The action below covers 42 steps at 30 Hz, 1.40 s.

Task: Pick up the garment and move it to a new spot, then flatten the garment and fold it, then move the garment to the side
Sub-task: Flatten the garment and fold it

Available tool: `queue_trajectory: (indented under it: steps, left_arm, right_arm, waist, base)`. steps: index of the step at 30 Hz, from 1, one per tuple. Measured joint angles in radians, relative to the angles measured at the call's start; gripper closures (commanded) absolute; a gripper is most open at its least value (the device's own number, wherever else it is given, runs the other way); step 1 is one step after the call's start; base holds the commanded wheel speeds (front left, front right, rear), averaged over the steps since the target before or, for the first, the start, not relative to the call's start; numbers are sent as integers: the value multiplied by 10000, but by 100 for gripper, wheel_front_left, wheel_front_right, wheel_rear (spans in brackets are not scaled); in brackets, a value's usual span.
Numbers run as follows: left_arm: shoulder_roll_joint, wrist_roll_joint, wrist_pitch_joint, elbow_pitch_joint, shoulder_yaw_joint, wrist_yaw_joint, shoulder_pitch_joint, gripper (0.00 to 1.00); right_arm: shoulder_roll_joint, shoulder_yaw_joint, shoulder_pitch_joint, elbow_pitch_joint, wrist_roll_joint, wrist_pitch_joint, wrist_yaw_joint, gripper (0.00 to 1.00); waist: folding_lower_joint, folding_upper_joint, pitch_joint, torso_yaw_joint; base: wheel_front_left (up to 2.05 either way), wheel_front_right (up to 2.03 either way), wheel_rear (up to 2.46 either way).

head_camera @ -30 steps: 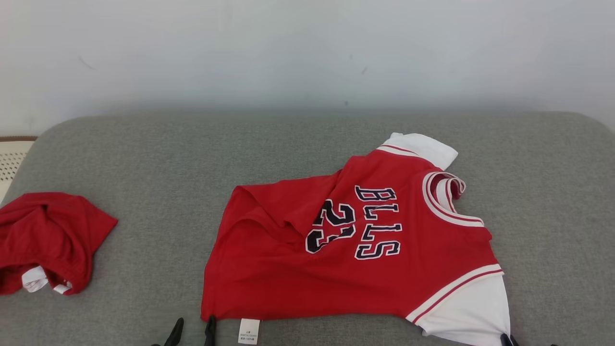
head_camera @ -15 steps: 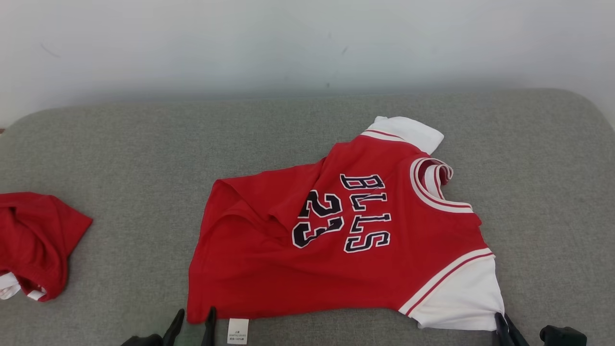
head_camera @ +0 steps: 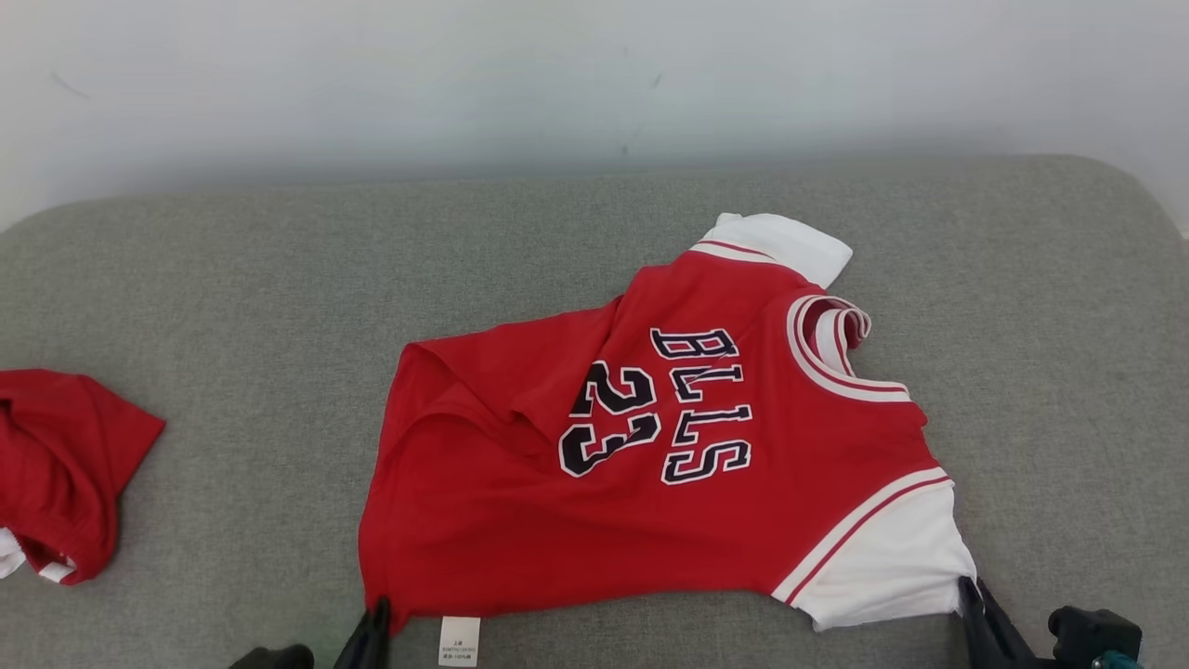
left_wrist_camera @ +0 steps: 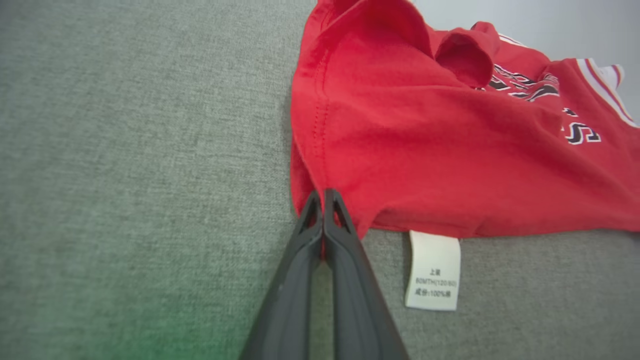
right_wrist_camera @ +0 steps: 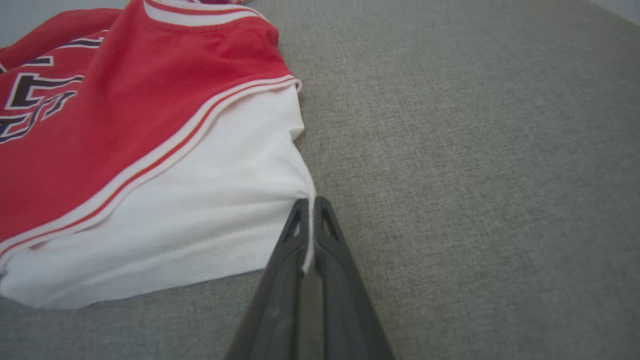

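Observation:
A red jersey with white sleeves and dark "23" lettering [head_camera: 650,465] lies spread on the grey cushion, collar to the right, with a fold across its upper left part. My left gripper [head_camera: 376,618] is shut on the jersey's lower left hem corner [left_wrist_camera: 320,195]; a white care label [left_wrist_camera: 432,272] hangs beside it. My right gripper [head_camera: 971,595] is shut on the edge of the near white sleeve [right_wrist_camera: 225,215], the cloth pinched between its fingertips [right_wrist_camera: 309,207].
A second red garment [head_camera: 60,465] lies crumpled at the cushion's left edge. The grey cushion [head_camera: 232,307] runs back to a pale wall [head_camera: 557,74]. Bare fabric stretches right of the jersey [right_wrist_camera: 475,150] and left of it [left_wrist_camera: 125,150].
The left gripper's fingers have come together on the hem corner. The camera has shifted, sliding the whole scene left and up. The right gripper shows more at the lower right.

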<state>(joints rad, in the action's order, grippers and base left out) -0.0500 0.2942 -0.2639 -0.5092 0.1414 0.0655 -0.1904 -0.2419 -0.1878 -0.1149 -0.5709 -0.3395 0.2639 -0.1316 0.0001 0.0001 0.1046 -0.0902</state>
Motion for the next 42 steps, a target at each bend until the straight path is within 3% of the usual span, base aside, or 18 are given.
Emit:
queue_trajectory:
  steps: [9,15,19,29,42]
  left_arm:
    - [0,-410,0,1465,-454,311,-327,100]
    - [-29,-1154,0,2245,-554,573,-1495,100]
    - [-625,-1536,0,1898,-374,637,-2867,100]
    - [-2146,-1590,0,305,642,648,-6530,100]
    - [-2627,-2182,0,-1645,1501,560,-10176,100]
  right_arm:
    - [107,96,-459,1459,-182,-2,2,100]
    - [-148,48,-1633,2437,-585,-2,2,100]
    - [-616,-339,-3005,2663,-734,0,2,100]
    - [-1413,-1267,-6622,1912,-445,-2,2,100]
    - [-1925,-1473,-10720,-240,249,0,2,100]
  waist:
    - [0,0,-235,206]
    - [0,0,-519,407]
    - [0,0,-714,533]
    - [0,0,-625,627]
    - [0,0,930,644]
  base:
    - [0,0,0]
    - [0,0,0]
    - [0,0,0]
    - [0,0,0]
    - [0,0,0]
